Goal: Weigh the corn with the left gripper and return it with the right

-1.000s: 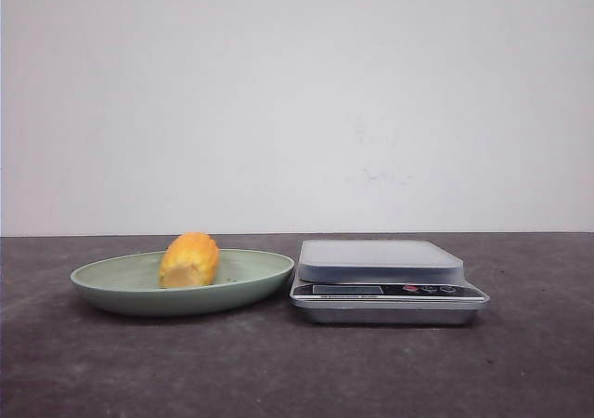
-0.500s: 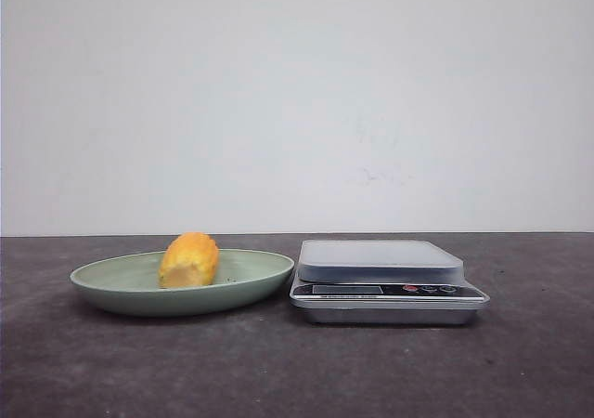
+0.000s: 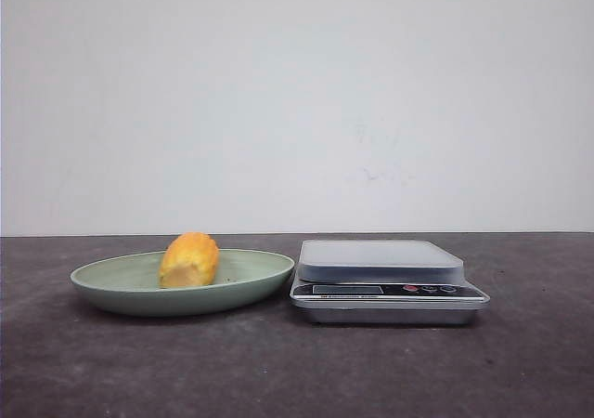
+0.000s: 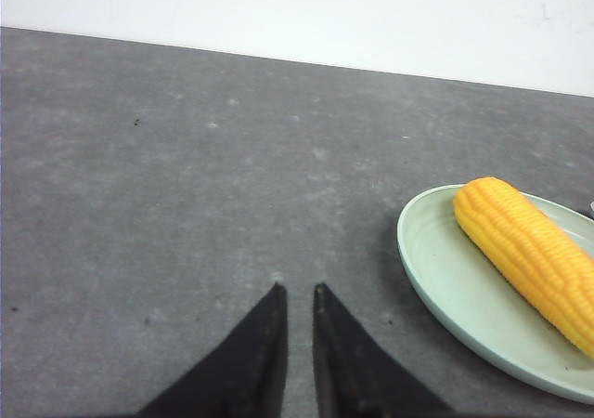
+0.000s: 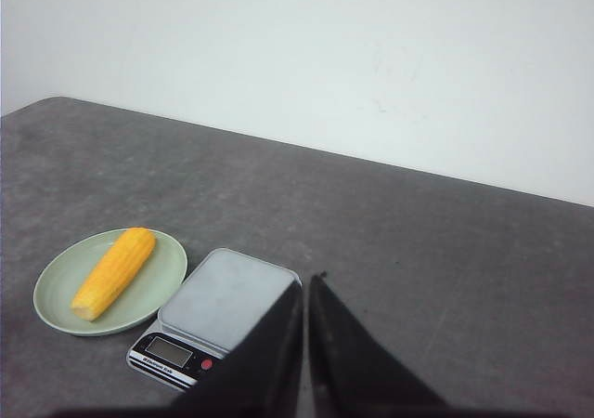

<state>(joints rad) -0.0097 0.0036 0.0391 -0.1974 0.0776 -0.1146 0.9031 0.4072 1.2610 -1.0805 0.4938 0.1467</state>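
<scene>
A dark grey, faintly speckled bench (image 3: pixel 297 372) stands before a plain white wall. On it sits a shallow, pale green oval plate (image 3: pixel 121 288) with a smooth matte glaze, and just beside that, to the right, a flat silver kitchen scale (image 3: pixel 380 262) with a bare rounded-rectangle platform, a small display and red buttons along its front edge. The corn (image 3: pixel 189 259), a stubby orange-yellow cob with neat rows of bumpy kernels and a paler cut end, lies on its side in the plate. Nothing rests on the scale, so by the look of it the task has not begun: the lift, the weighing and the return to the plate all remain. The left pincer (image 4: pixel 297 293), two tapered matte black fingers, hangs over bare bench near the plate's rim, its tips drawn narrow with only a thin slit between them and nothing held. The right pincer (image 5: pixel 305 281), seen from higher up and nearer than the scale, is likewise nearly closed and empty.
</scene>
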